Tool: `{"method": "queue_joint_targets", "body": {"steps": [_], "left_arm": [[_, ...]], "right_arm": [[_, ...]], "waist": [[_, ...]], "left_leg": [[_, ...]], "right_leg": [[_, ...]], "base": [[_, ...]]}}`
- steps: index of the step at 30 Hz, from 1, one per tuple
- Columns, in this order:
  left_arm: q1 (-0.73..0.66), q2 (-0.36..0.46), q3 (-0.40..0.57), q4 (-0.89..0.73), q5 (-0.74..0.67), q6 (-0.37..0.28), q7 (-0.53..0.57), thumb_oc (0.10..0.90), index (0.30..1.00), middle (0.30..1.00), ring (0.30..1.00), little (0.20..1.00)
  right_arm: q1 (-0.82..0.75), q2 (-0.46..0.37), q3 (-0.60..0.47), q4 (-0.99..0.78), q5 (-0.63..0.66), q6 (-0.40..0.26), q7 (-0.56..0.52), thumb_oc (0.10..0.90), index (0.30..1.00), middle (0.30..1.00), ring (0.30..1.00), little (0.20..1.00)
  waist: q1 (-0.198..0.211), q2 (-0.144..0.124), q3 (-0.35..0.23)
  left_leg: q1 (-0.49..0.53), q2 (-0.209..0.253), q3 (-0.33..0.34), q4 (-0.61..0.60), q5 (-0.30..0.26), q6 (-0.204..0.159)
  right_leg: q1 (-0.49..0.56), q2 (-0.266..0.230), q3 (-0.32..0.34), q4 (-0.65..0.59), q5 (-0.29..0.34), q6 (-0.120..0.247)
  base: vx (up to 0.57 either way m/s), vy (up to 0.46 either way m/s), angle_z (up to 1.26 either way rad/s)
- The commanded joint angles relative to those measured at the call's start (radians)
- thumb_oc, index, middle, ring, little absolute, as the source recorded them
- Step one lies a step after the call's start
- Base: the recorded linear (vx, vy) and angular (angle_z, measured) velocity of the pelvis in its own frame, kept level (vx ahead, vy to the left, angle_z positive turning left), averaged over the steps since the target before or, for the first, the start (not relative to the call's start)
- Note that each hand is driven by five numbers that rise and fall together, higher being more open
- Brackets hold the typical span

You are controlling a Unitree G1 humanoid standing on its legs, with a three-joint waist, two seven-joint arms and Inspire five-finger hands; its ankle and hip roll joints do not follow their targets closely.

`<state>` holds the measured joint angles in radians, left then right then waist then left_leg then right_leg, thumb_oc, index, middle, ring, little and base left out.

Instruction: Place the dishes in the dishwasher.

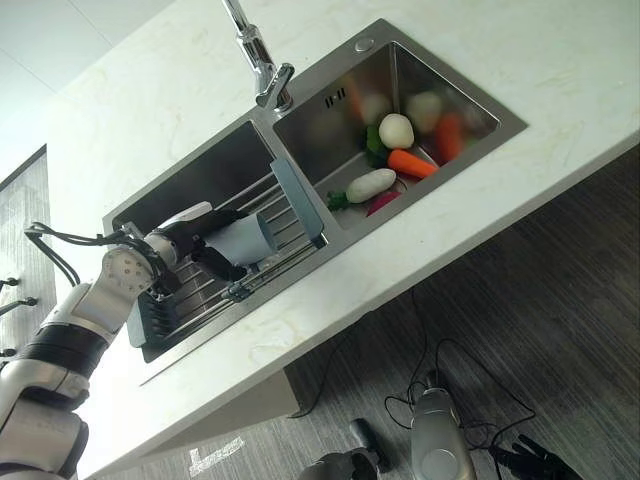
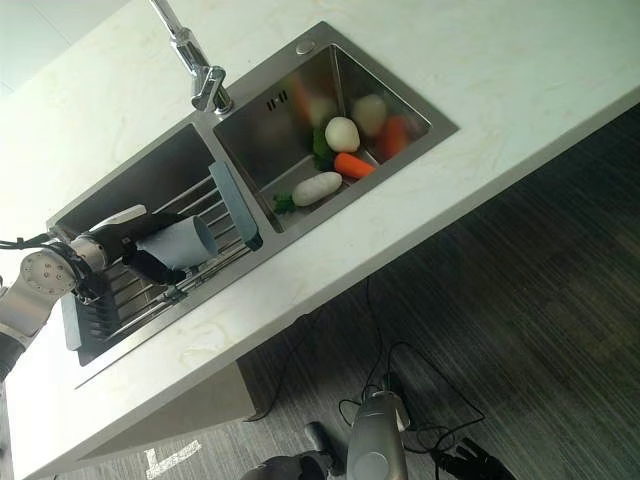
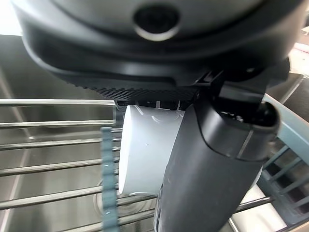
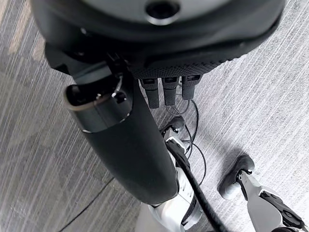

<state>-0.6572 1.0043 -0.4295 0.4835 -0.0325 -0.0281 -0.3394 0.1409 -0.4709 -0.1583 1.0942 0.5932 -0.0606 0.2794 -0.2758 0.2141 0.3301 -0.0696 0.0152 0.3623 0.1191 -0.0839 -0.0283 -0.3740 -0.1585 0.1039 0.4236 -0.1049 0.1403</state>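
Note:
A pale grey-blue cup (image 1: 247,240) lies on its side in my left hand (image 1: 195,232), its mouth turned toward the right basin. The fingers and thumb (image 3: 212,164) curl round the cup (image 3: 145,150), just over the metal bars of a dish rack (image 1: 215,300) set in the sink's left basin. I cannot tell whether the cup touches the bars. My right hand (image 4: 130,145) hangs low over the grey floor, its fingers relaxed and holding nothing.
The steel sink (image 1: 500,125) is set in a white counter. Its right basin holds a carrot (image 1: 410,163), a white radish (image 1: 370,184) and other vegetables. A tap (image 1: 262,70) stands behind the divider. A grey-blue rack end (image 1: 297,200) stands upright beside the cup.

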Motion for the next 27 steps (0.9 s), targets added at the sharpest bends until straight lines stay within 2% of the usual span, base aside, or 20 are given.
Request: {"method": "queue_joint_targets", "body": {"steps": [1, 6, 11, 16, 21, 27], "left_arm": [[-0.014, 0.021, 0.042, 0.037, 0.047, -0.008, -0.028, 0.4, 0.3, 0.3, 0.3, 0.3], [-0.04, 0.043, 0.018, 0.022, 0.06, -0.004, -0.007, 0.4, 0.3, 0.3, 0.3, 0.3], [-0.032, 0.068, 0.048, 0.019, 0.047, -0.016, 0.057, 0.4, 0.3, 0.3, 0.3, 0.3], [-0.008, 0.091, 0.12, -0.001, 0.047, -0.051, 0.165, 0.4, 0.3, 0.3, 0.3, 0.3], [0.015, 0.118, 0.215, -0.058, 0.036, -0.055, 0.258, 0.4, 0.3, 0.3, 0.3, 0.3], [0.03, 0.16, 0.283, -0.112, -0.023, -0.061, 0.344, 0.4, 0.3, 0.3, 0.3, 0.3]], "right_arm": [[0.041, -0.041, 0.028, -0.033, 0.029, 0.007, 0.008, 0.8, 0.9, 0.9, 0.9, 0.9], [0.031, -0.043, 0.032, -0.02, 0.031, -0.001, 0.016, 0.8, 0.9, 0.9, 0.9, 0.9], [0.034, -0.029, 0.041, -0.018, 0.03, -0.012, 0.014, 0.8, 0.9, 0.9, 0.9, 0.9], [0.04, -0.002, 0.045, -0.004, 0.017, -0.009, -0.003, 0.8, 0.9, 0.9, 0.9, 0.9], [0.046, 0.028, 0.032, 0.049, -0.002, -0.013, -0.018, 0.8, 0.9, 0.9, 0.9, 0.9], [0.032, 0.048, 0.016, 0.114, -0.025, -0.01, -0.021, 0.8, 0.9, 0.9, 0.9, 0.9]], "waist": [[-0.016, -0.027, -0.041], [-0.008, -0.027, -0.033], [0.005, -0.029, -0.052], [0.028, -0.034, -0.092], [0.054, -0.041, -0.154], [0.082, -0.059, -0.188]], "left_leg": [[-0.119, 0.003, -0.108, 0.181, -0.151, -0.008], [-0.128, 0.006, -0.107, 0.181, -0.147, -0.009], [-0.117, 0.014, -0.108, 0.181, -0.148, -0.012], [-0.095, 0.028, -0.106, 0.181, -0.15, -0.016], [-0.062, 0.051, -0.097, 0.181, -0.157, -0.022], [-0.025, 0.062, -0.11, 0.181, -0.177, -0.02]], "right_leg": [[0.058, -0.043, -0.037, -0.124, -0.011, 0.064], [0.052, -0.048, -0.052, -0.124, -0.01, 0.063], [0.069, -0.055, -0.077, -0.124, -0.015, 0.065], [0.102, -0.058, -0.108, -0.124, -0.028, 0.063], [0.151, -0.059, -0.145, -0.124, -0.05, 0.058], [0.208, -0.055, -0.176, -0.124, -0.079, 0.053]], "base": [[-0.06, -0.004, -0.06], [-0.05, -0.003, -0.02], [-0.01, -0.008, 0.03], [0.0, -0.016, 0.04], [0.0, -0.017, 0.16], [0.0, -0.021, 0.14]]}}
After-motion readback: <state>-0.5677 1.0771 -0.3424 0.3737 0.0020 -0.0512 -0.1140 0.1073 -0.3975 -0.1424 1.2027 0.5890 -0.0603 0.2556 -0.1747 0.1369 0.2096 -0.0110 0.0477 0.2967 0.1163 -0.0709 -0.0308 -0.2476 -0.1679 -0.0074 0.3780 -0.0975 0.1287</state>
